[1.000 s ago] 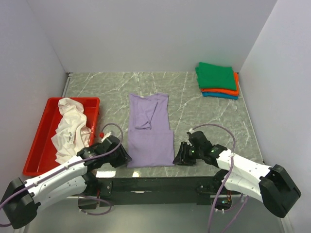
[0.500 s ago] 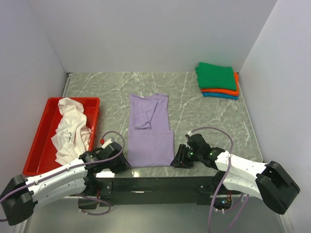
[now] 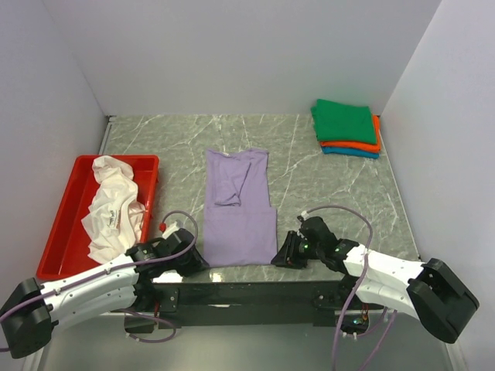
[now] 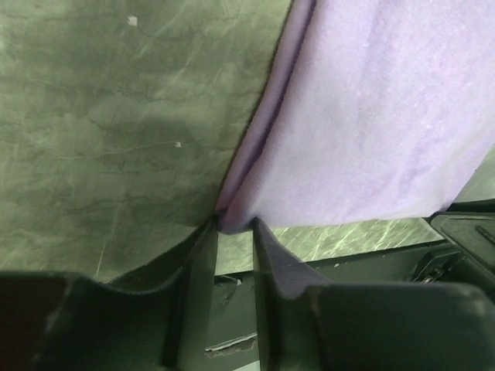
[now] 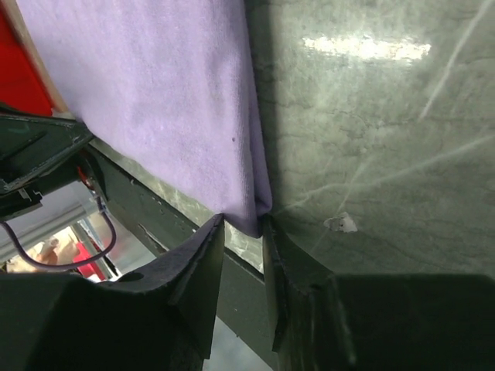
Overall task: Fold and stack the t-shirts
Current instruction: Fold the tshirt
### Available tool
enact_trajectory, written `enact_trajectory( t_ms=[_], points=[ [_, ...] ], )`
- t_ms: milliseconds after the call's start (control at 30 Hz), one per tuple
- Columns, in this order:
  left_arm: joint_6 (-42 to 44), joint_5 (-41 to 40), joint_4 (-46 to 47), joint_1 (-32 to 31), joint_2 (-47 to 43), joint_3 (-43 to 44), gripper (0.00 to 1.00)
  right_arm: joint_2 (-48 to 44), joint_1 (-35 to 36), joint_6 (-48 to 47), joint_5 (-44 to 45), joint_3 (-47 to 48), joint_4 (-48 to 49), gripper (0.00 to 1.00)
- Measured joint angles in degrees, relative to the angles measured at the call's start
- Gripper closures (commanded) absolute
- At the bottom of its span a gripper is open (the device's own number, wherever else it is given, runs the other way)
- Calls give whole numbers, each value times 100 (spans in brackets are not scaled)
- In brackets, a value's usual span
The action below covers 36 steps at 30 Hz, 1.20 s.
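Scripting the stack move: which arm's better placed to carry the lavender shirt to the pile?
Likely right: its end effector is at the near-right corner of the lavender shirt, and the pile sits far right.

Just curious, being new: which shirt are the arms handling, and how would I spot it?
Start at the marble table, then its near middle. The lavender shirt lies flat there, unlike the folded stack and the crumpled white shirt in the red tray.
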Motion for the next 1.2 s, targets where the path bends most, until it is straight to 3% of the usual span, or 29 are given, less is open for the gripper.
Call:
enact_trajectory(
  t_ms=[100, 267, 533, 867, 1033, 1200],
  points=[
    [-28, -37, 28, -7, 11, -35, 98, -48, 0, 50, 50, -57, 22, 79],
    [13, -66, 70, -11, 13, -37, 99, -201, 9, 61, 177, -98, -85, 100],
    [291, -149, -225, -15, -157, 243, 100, -815, 11, -170, 396, 63, -636, 100],
    [817, -426, -800, -20, -129, 1443, 100, -1250, 11, -586, 625, 798, -1451, 100],
    [1134, -896, -1088, 24, 155, 2284, 100, -1113, -44, -984, 909, 1703, -2006, 100],
    [1722, -999, -1032, 546, 901, 3139, 100, -278, -575, -1432, 868, 2791, -2146, 100]
  ],
)
